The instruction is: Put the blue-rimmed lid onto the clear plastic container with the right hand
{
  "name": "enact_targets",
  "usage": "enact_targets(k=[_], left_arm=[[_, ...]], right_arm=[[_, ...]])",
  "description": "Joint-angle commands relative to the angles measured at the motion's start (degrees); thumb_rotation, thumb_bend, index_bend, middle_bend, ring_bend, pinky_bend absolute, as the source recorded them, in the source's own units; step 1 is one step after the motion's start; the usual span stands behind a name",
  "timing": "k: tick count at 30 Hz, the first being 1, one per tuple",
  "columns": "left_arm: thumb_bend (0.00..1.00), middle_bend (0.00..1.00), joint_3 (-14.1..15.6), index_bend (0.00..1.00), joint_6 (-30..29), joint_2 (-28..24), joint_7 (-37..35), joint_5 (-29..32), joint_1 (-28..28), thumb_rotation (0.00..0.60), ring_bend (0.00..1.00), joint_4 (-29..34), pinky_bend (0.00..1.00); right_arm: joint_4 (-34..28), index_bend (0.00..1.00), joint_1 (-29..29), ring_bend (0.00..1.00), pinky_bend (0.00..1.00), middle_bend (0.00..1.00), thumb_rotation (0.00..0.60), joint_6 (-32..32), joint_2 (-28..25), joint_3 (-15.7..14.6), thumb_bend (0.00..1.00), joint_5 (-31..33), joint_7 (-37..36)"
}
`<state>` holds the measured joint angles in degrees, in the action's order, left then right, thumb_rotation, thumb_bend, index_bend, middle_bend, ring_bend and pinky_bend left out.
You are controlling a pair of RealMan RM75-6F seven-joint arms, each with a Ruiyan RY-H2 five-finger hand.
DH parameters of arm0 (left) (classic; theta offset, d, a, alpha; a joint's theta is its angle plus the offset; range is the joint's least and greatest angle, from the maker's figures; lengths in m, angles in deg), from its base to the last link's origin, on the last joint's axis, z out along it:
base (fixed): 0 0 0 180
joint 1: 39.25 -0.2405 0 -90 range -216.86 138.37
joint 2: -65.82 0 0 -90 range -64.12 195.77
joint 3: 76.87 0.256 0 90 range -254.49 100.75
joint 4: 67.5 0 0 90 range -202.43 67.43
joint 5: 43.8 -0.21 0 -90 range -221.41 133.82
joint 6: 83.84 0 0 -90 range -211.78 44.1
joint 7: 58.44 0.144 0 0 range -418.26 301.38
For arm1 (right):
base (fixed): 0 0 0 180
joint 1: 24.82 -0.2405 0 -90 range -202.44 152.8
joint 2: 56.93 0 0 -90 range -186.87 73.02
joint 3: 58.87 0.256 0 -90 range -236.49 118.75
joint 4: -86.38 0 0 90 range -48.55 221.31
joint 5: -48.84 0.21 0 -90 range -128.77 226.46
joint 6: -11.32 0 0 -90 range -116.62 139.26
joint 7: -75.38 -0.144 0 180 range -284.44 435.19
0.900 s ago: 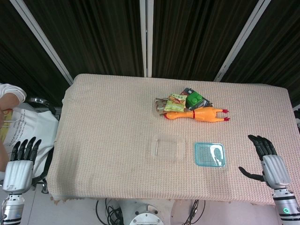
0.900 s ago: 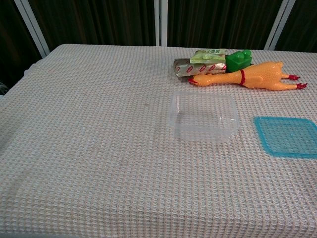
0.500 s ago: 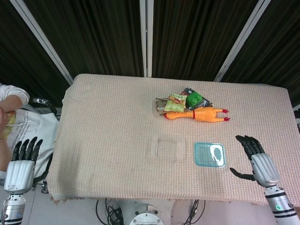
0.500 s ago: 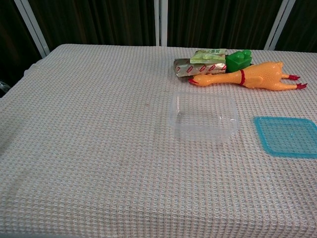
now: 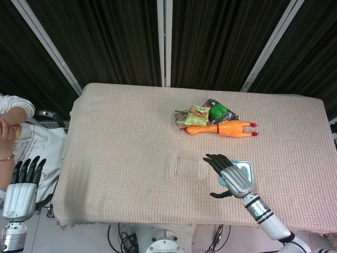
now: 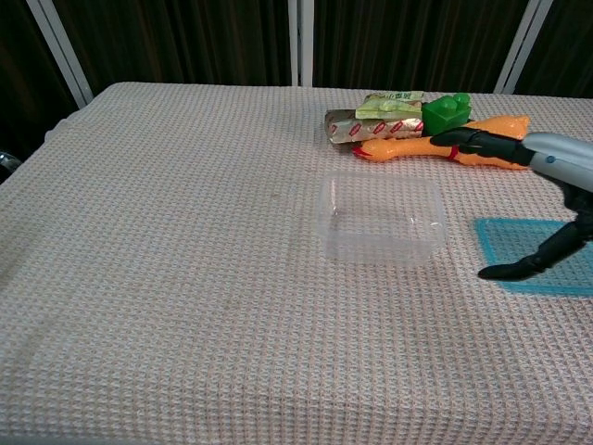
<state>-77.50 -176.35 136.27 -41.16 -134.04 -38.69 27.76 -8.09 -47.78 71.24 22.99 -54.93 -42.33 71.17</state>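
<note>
Beige waffle-weave cloth covers the table [image 5: 121,137]. Far left, off the table's edge, the robot's left hand [image 5: 21,182] hangs with fingers straight and apart, holding nothing. Near the middle sits the clear, square plastic container [image 6: 380,221], open side up. At the back lie foil snack packets [image 6: 371,119], a green toy block [image 6: 447,113] and an orange rubber chicken [image 5: 226,128]. Just right of the container, the flat blue-rimmed square lid [image 6: 542,264] lies on the cloth. The right hand [image 5: 227,175] hovers over it, fingers spread, thumb low, gripping nothing. A good grasp would probably pinch one lid edge, lift it level, then centre it over the container.
</note>
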Motion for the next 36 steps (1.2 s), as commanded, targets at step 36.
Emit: enact_targets(k=[36], left_arm=[[0.04, 0.02, 0.0, 0.06, 0.9, 0.9, -0.6, -0.8, 0.2, 0.600, 0.00, -0.9, 0.00]], right_arm=[[0.8, 0.00, -1.4, 0.00, 0.00, 0.09, 0.600, -7.1, -10.7, -3.3, 0.00, 17.1, 6.9]])
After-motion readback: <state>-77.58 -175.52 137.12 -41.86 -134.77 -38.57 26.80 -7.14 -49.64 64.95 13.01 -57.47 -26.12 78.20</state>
